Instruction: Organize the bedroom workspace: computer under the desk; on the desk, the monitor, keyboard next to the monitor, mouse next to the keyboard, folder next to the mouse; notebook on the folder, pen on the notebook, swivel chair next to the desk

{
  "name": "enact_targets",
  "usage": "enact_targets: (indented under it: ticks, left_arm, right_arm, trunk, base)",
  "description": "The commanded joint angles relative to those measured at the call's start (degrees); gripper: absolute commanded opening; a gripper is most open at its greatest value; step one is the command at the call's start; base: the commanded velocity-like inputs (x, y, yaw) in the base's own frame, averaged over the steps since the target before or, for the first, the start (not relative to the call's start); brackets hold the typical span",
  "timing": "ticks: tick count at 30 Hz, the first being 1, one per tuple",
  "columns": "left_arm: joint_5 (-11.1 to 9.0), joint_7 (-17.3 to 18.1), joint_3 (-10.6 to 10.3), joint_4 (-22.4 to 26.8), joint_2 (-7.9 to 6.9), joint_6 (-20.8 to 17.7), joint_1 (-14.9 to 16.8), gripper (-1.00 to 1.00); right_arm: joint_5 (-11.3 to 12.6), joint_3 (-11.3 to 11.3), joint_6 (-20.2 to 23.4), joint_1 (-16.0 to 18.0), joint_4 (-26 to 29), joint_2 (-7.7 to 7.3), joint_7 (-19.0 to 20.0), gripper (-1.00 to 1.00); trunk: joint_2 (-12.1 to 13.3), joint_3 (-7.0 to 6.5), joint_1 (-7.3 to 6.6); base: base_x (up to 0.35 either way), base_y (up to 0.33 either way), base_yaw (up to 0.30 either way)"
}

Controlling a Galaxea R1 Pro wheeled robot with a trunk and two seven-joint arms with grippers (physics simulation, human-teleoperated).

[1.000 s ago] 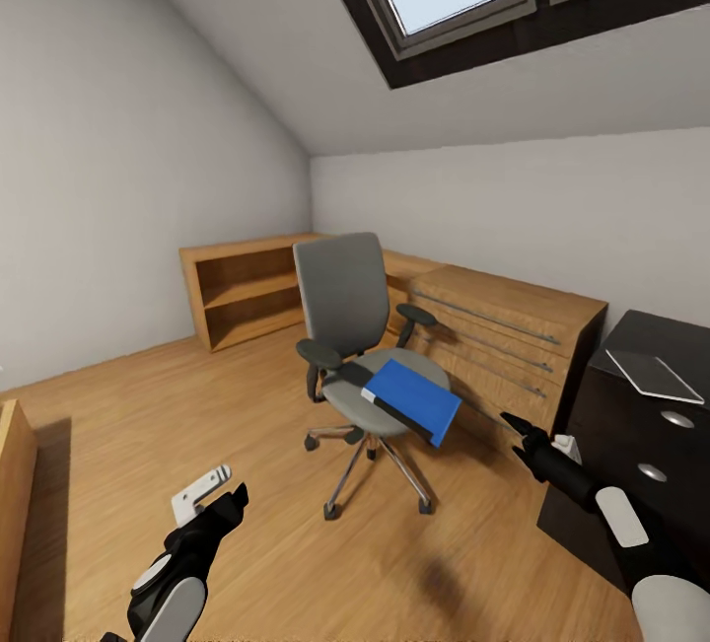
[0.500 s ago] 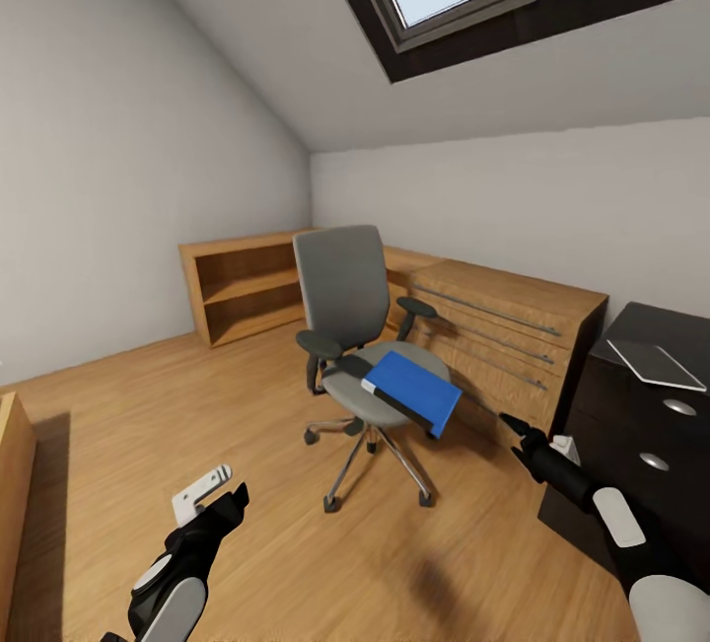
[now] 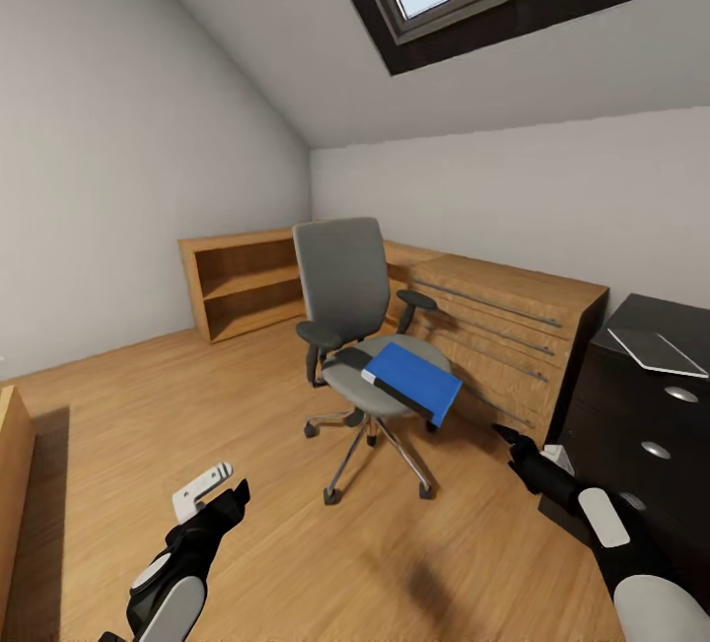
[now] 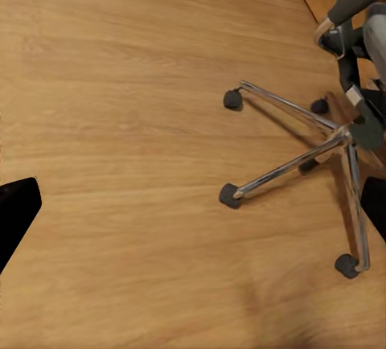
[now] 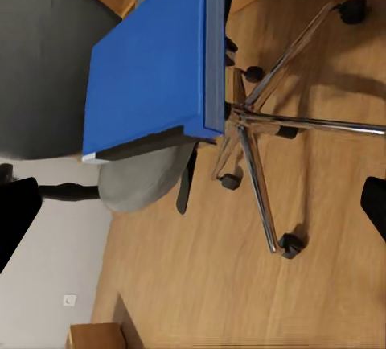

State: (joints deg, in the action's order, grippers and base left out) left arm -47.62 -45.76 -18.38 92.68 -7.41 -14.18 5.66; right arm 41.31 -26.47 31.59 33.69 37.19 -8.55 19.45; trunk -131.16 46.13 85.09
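Head view showed the chair [image 3: 363, 346] standing on the wood floor [image 3: 148, 405] in the middle of the room, ahead of both arms and well apart from either. The blue folder [image 3: 416, 379] lay on its seat, tilted, one corner overhanging the seat edge on the side toward the right jaws [image 3: 505, 435]. The folder's black spine lay along its near edge. The desk [image 3: 641, 405] stood just beside the right arm, its black drawer unit facing the room and a thin grey sheet [image 3: 656, 351] lying on its top. A low light-wood cabinet [image 3: 503, 326] ran along the wall behind the chair, and an open shelf unit [image 3: 242, 282] stood in the corner beyond the left jaws [image 3: 232, 496].

The left jaws hung low over the bare floor, holding nothing; in the left wrist view the dark finger tips [image 4: 16, 212] sat at opposite edges, so they were spread, with the chair's chrome base [image 4: 322, 152] and castors ahead of them. The right wrist view likewise showed finger tips [image 5: 16, 220] wide apart and empty, with the folder [image 5: 153, 63] straight ahead between them, resting on the grey seat [image 5: 137, 180] above the star base [image 5: 273, 124].
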Motion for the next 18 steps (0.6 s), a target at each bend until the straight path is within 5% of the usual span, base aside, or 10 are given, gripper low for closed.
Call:
enact_targets:
  ticks: [1,5,6,7,8,14,18]
  left_arm:
    - [-0.29,-0.29,0.08,0.10,-0.09,-0.72,0.05,1.00]
    - [-3.04,5.21,3.47,0.12,-2.05,-7.10,0.05,1.00]
    - [-5.01,8.94,5.40,0.12,-2.93,-9.51,0.05,1.00]
    - [-8.32,17.82,9.71,0.13,-5.02,-14.85,0.05,1.00]
    - [-9.22,22.47,11.64,0.13,-6.14,-17.50,0.05,1.00]
    - [-10.65,40.12,18.63,0.13,-8.76,-26.08,0.05,1.00]
    - [-10.77,44.90,19.82,0.13,-9.03,-28.51,0.05,1.00]
  right_arm:
    - [0.19,-0.38,-0.73,0.06,0.04,1.23,-0.26,1.00]
    - [0.25,-0.48,-3.60,0.06,0.00,2.19,-0.55,1.00]
    - [0.25,-0.49,-3.99,0.06,0.00,2.31,-0.58,1.00]
    - [0.30,-0.50,-4.38,0.09,-0.01,2.47,-0.62,1.00]
    - [0.32,-0.49,-4.49,0.08,-0.01,2.51,-0.63,1.00]
    - [0.35,-0.36,-4.59,0.08,0.04,2.69,-0.61,1.00]
    - [0.39,-0.27,-5.58,0.11,0.06,3.00,-0.60,1.00]
  trunk:
    - [-0.44,0.25,0.21]
    - [-2.05,0.96,1.09]
    - [-2.45,1.14,1.31]
    - [-2.85,1.32,1.53]
    - [-3.25,1.50,1.75]
    - [-5.66,2.58,3.07]
    - [-7.26,3.30,3.95]
  base:
    - [0.000,0.000,0.000]
    - [0.000,0.000,0.000]
    - [0.000,0.000,0.000]
    - [0.000,0.000,0.000]
    - [0.000,0.000,0.000]
    - [0.000,0.000,0.000]
    - [0.000,0.000,0.000]
